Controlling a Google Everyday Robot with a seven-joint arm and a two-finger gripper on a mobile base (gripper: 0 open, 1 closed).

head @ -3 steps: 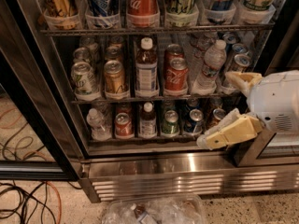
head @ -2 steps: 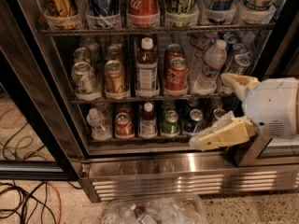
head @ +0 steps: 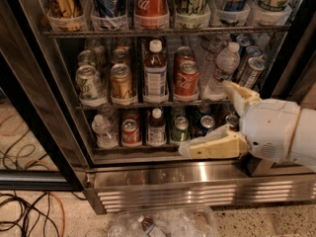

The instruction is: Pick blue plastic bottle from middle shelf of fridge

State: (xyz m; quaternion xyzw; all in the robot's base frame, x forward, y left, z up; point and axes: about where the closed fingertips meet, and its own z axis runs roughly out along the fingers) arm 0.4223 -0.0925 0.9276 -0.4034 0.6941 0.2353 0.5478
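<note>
The brown plastic bottle [head: 155,74] stands upright at the centre of the middle shelf [head: 148,104] of the fridge [head: 197,185], white cap up, dark drink, pale label. My gripper [head: 205,117] is at the right, in front of the lower shelves, with its white wrist housing [head: 276,130] behind it. It is open: the upper cream finger [head: 237,94] reaches up by the clear water bottle [head: 223,68], and the lower finger [head: 210,146] stretches left across the bottom shelf. The gripper is right of and below the brown bottle, apart from it and holding nothing.
Beside the bottle stand a gold can [head: 122,80], a green-white can [head: 88,83] and red cans [head: 186,75]. The bottom shelf holds a second brown bottle [head: 157,127] and cans. A dark door frame [head: 29,107] stands left. Cables [head: 24,214] and a plastic bag [head: 163,223] lie on the floor.
My gripper has moved left across the fridge front, its lower finger now reaching below the green can. It stays open. The bottles and cans have not moved.
</note>
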